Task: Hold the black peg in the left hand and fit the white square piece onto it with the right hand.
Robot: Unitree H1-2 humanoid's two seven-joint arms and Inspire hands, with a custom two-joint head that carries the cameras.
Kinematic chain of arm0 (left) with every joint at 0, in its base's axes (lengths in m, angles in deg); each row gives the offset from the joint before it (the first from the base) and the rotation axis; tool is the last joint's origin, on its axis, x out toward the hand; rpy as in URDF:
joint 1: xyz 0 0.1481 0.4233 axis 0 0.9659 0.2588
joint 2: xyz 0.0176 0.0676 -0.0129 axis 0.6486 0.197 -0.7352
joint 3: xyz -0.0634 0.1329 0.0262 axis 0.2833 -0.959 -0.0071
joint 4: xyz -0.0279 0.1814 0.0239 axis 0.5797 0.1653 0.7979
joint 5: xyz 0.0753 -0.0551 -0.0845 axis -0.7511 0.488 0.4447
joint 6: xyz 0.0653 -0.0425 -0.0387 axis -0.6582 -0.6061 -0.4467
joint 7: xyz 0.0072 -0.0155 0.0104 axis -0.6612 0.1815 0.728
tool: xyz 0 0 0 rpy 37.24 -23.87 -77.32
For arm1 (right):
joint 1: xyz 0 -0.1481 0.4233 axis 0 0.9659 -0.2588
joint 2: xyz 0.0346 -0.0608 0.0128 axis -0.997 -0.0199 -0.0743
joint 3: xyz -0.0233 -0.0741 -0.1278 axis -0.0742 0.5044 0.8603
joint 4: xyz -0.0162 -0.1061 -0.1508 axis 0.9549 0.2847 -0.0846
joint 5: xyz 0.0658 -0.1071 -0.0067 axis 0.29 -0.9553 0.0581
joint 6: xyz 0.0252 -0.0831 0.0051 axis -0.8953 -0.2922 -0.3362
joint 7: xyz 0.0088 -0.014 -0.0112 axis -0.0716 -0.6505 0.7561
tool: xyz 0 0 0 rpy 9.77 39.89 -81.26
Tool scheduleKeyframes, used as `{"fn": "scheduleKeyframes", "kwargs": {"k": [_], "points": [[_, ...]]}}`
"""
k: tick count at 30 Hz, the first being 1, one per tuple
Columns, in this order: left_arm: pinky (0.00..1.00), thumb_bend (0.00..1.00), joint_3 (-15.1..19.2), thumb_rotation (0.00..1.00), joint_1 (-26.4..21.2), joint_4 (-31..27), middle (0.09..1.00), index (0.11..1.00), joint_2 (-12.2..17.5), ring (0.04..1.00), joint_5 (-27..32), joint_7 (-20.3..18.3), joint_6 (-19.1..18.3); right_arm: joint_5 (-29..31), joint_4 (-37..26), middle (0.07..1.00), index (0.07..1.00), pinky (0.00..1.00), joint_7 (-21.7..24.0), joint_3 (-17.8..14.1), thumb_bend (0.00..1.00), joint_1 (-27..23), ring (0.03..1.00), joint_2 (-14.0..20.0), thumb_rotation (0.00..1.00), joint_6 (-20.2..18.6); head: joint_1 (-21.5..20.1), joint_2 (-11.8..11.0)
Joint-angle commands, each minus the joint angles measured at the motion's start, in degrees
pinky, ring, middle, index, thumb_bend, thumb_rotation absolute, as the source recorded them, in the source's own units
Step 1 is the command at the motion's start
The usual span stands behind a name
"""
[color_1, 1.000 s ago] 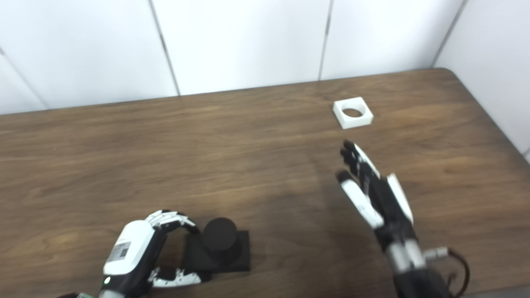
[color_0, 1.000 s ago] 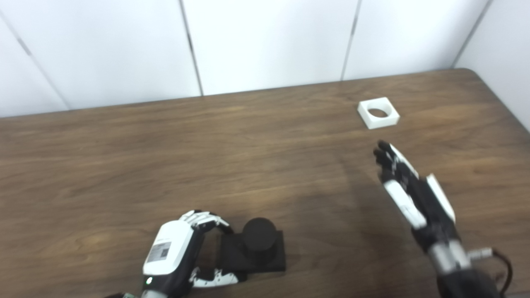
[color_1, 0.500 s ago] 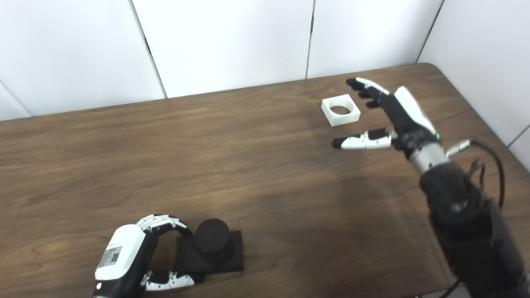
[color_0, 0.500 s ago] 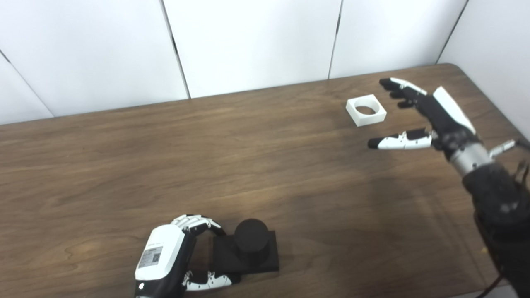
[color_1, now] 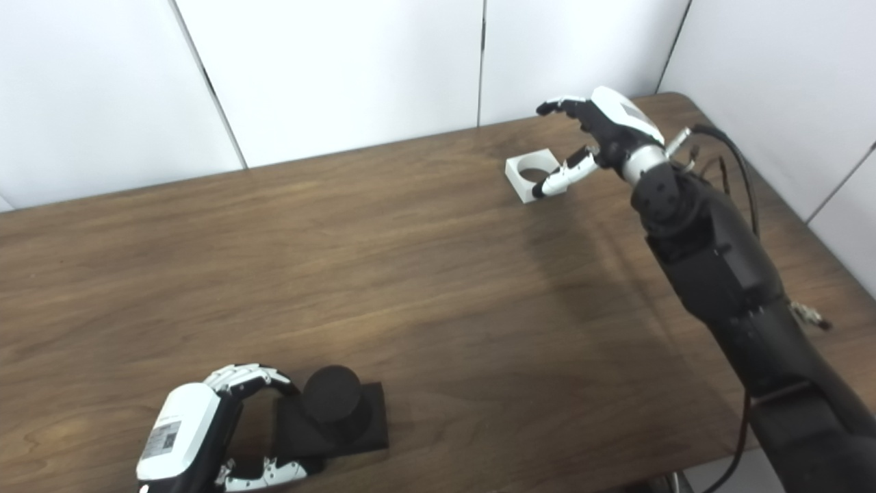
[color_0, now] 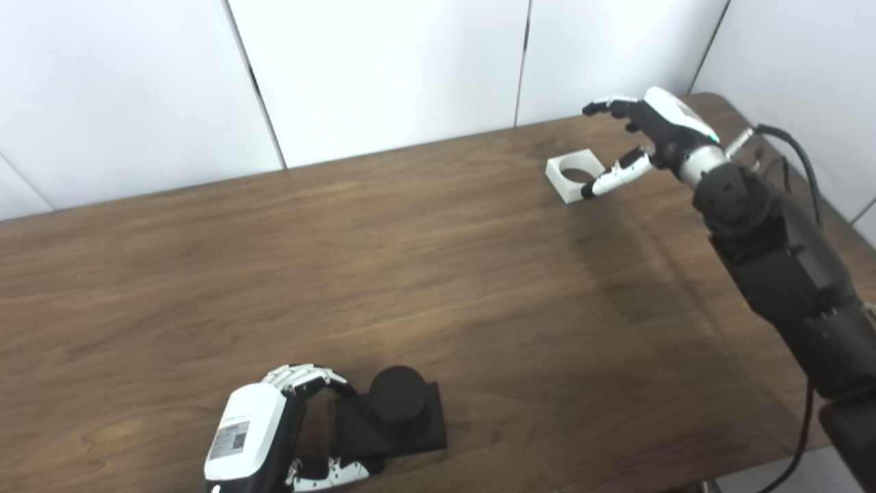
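The white square piece (color_0: 573,177) is seen near the worktop's far right corner, under the spread, empty right hand (color_0: 650,133). The black peg (color_0: 395,414) is gripped at its base by the left hand (color_0: 274,438).

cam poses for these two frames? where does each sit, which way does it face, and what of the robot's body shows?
Left eye view: head camera, looking down at the table; left hand at the black peg, right hand open by the white square piece.
Right eye view: same head, set slightly rightward, same downward look; everything sits further left in the picture, and both arms show.
Shared: both hands, peg, piece, white wall panels.
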Motion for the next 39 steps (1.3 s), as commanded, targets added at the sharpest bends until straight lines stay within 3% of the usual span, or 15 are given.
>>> {"fn": "scheduleKeyframes", "kwargs": {"k": [1,4,9,17,30,39], "points": [[0.83,0.52,-0.60,0.05,1.12,0.85,0.704,0.484,0.12,0.770,0.27,-2.85,-1.24,-2.48,2.04,0.900,0.816,0.84,-1.00,1.34,0.88,-4.71,0.912,2.83,0.12,3.32,-0.09,-0.15],[0.83,0.52,-0.60,0.05,1.27,0.69,0.704,0.484,0.10,0.768,0.16,-2.92,-1.20,-4.85,4.98,0.898,0.817,0.85,-0.73,3.97,0.87,-6.63,0.915,3.42,0.14,4.34,0.02,-0.47],[0.82,0.52,-0.53,0.05,1.52,0.66,0.703,0.484,0.00,0.768,0.01,-2.67,-1.05,-7.74,10.30,0.915,0.809,0.95,0.43,8.05,0.86,-10.20,0.942,3.57,0.14,5.48,0.32,-0.69],[0.82,0.52,-0.56,0.05,1.55,0.86,0.701,0.484,-0.13,0.766,-0.45,-2.19,-0.73,-11.13,14.97,0.917,0.786,0.98,3.51,12.72,0.88,-13.95,0.952,3.78,0.16,5.87,0.32,-0.91],[0.82,0.52,-0.40,0.05,1.43,0.44,0.699,0.483,-0.96,0.760,-0.74,-1.80,-0.71,-12.99,16.75,0.905,0.747,0.97,3.87,14.13,0.85,-14.86,0.947,3.50,0.13,6.74,0.94,-0.91],[0.82,0.52,-0.38,0.05,1.42,0.10,0.700,0.483,-1.32,0.760,-1.00,-2.11,-0.73,-14.52,16.57,0.883,0.662,0.96,4.22,14.78,0.83,-14.95,0.934,3.88,0.10,7.56,1.11,-0.75]]}}
